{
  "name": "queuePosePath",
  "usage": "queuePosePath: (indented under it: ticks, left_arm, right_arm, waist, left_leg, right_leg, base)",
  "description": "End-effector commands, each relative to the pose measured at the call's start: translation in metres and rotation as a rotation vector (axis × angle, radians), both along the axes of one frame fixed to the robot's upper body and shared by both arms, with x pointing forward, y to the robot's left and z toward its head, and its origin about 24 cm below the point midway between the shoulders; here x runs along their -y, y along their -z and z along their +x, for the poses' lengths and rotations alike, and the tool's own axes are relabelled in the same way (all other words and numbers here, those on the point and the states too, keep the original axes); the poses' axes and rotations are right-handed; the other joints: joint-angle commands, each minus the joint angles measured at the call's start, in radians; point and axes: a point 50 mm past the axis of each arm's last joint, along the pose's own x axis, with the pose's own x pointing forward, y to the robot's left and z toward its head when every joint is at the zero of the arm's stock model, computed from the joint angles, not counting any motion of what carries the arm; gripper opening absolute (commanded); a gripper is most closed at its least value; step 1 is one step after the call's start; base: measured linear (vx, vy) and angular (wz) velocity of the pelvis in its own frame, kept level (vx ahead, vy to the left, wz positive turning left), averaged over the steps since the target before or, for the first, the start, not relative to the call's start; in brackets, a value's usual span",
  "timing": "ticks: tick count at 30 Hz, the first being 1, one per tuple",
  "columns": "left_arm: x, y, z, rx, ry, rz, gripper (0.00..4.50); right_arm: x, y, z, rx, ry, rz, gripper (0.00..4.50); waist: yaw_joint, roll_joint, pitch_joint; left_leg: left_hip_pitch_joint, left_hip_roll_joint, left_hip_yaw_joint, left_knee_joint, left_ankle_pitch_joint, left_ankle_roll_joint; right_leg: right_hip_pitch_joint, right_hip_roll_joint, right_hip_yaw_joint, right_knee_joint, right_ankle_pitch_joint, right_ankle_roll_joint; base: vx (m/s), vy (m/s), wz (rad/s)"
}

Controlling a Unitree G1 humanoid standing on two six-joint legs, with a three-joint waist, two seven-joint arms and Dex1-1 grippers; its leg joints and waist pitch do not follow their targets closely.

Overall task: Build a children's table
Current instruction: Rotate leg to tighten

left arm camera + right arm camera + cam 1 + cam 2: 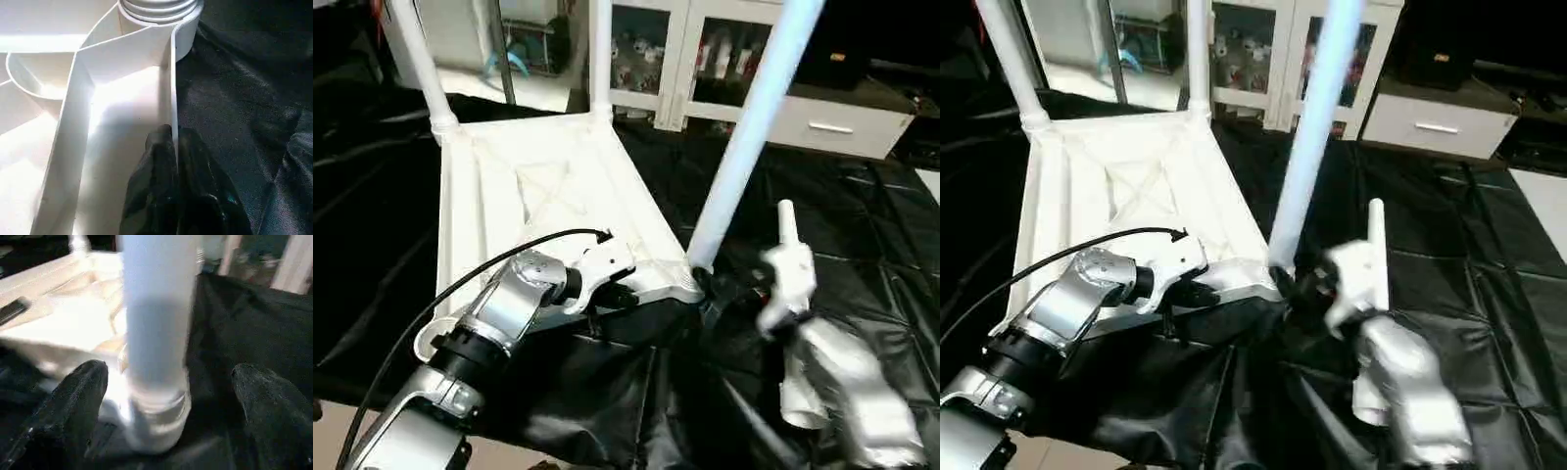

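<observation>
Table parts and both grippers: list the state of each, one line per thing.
Table top: upside down on the black cover, ribbed underside up.
Near right leg: standing in its corner socket, leaning slightly.
Two far legs: standing in their corner sockets.
Near left socket: no leg in it.
Left gripper: shut on the table top's edge wall.
Right gripper: open, fingers either side of the near right leg, apart from it.

white glass-door cabinets (705, 59) (a drawer unit (832, 122) alongside) behind black-covered table (862, 225).
</observation>
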Motion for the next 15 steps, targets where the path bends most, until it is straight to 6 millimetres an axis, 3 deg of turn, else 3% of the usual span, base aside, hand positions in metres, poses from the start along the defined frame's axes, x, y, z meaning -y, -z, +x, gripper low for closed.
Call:
queuePosePath:
  ticks: [1,3,4,5,8,9,10,11,13,14,15]
  left_arm:
    - [-0.001,0.01,0.002,-0.001,-0.038,0.04,0.0]
    - [-0.001,0.01,0.004,0.017,-0.053,0.031,0.0]
    - [0.0,0.009,0.006,0.041,-0.068,0.023,0.0]
    - [0.002,0.008,0.009,0.065,-0.086,0.01,0.0]
    - [0.006,0.005,0.016,0.124,-0.135,-0.034,0.0]
    - [0.008,0.003,0.018,0.147,-0.152,-0.054,0.0]
    - [0.01,-0.002,0.021,0.157,-0.182,-0.102,0.0]
    - [0.011,-0.007,0.023,0.166,-0.206,-0.142,0.27]
    - [0.012,-0.014,0.024,0.154,-0.231,-0.206,0.55]
    - [0.012,-0.015,0.024,0.153,-0.23,-0.213,0.55]
    - [0.012,-0.017,0.024,0.158,-0.22,-0.229,0.61]
  right_arm:
    - [0.002,-0.008,-0.005,0.003,-0.06,0.009,4.32]
    - [0.003,-0.007,-0.009,-0.014,-0.099,-0.009,4.32]
    - [0.004,-0.006,-0.012,-0.029,-0.127,-0.025,4.32]
    - [0.005,-0.005,-0.015,-0.045,-0.15,-0.037,4.32]
    - [0.004,-0.003,-0.017,-0.059,-0.171,-0.051,4.32]
    - [0.004,-0.003,-0.016,-0.061,-0.171,-0.055,4.32]
    - [0.001,-0.003,-0.015,-0.059,-0.167,-0.046,4.32]
    - [-0.001,-0.004,-0.014,-0.056,-0.162,-0.04,4.35]
    - [-0.008,-0.005,-0.012,-0.048,-0.145,-0.023,4.37]
    - [-0.01,-0.005,-0.011,-0.047,-0.143,-0.021,4.37]
    - [-0.014,-0.005,-0.011,-0.045,-0.139,-0.014,4.37]
  waist:
    - [-0.002,-0.004,-0.041]
    - [-0.001,-0.003,-0.043]
    - [-0.001,-0.011,-0.044]
    - [0.001,-0.013,-0.045]
    - [0.0,-0.018,-0.045]
    - [0.002,-0.016,-0.047]
    - [-0.002,-0.03,-0.048]
    - [-0.001,-0.031,-0.049]
    - [-0.002,-0.024,-0.053]
    - [0.001,-0.014,-0.058]
    - [-0.002,-0.004,-0.067]
  left_leg:
    - [0.001,0.041,-0.021,-0.077,-0.329,0.017]
    - [-0.005,0.042,-0.024,-0.078,-0.304,0.022]
    - [-0.007,0.041,-0.023,-0.076,-0.291,0.027]
    - [-0.003,0.042,-0.021,-0.073,-0.282,0.033]
    - [-0.014,0.04,-0.024,-0.073,-0.256,0.044]
    - [-0.012,0.04,-0.023,-0.071,-0.252,0.043]
    - [-0.021,0.038,-0.023,-0.07,-0.232,0.047]
    - [-0.023,0.039,-0.024,-0.069,-0.21,0.051]
    - [-0.021,0.041,-0.023,-0.065,-0.178,0.056]
    - [-0.022,0.04,-0.023,-0.062,-0.156,0.056]
    - [-0.021,0.042,-0.022,-0.055,-0.1,0.059]
  right_leg:
    - [0.024,-0.076,0.056,-0.114,-0.448,-0.091]
    - [0.027,-0.078,0.055,-0.11,-0.437,-0.09]
    - [0.028,-0.076,0.053,-0.11,-0.434,-0.085]
    - [0.025,-0.076,0.055,-0.111,-0.423,-0.086]
    - [0.03,-0.077,0.05,-0.107,-0.417,-0.083]
    - [0.029,-0.078,0.05,-0.108,-0.419,-0.082]
    - [0.034,-0.079,0.048,-0.105,-0.414,-0.077]
    - [0.034,-0.08,0.048,-0.102,-0.397,-0.079]
    - [0.032,-0.08,0.049,-0.094,-0.334,-0.104]
    - [0.034,-0.079,0.049,-0.087,-0.285,-0.121]
    - [0.034,-0.074,0.051,-0.075,-0.129,-0.163]
  base:
    - [0.0,0.0,0.0]
    - [0.0,0.0,0.0]
    - [0.0,0.0,0.0]
    - [0.0,0.0,0.0]
    - [0.0,0.0,0.0]
    - [0.0,0.0,0.0]
    - [0.0,0.0,0.0]
    - [0.0,0.0,0.0]
    - [0.0,0.0,0.0]
    - [0.0,0.0,0.0]
    - [0.0,0.0,0.0]
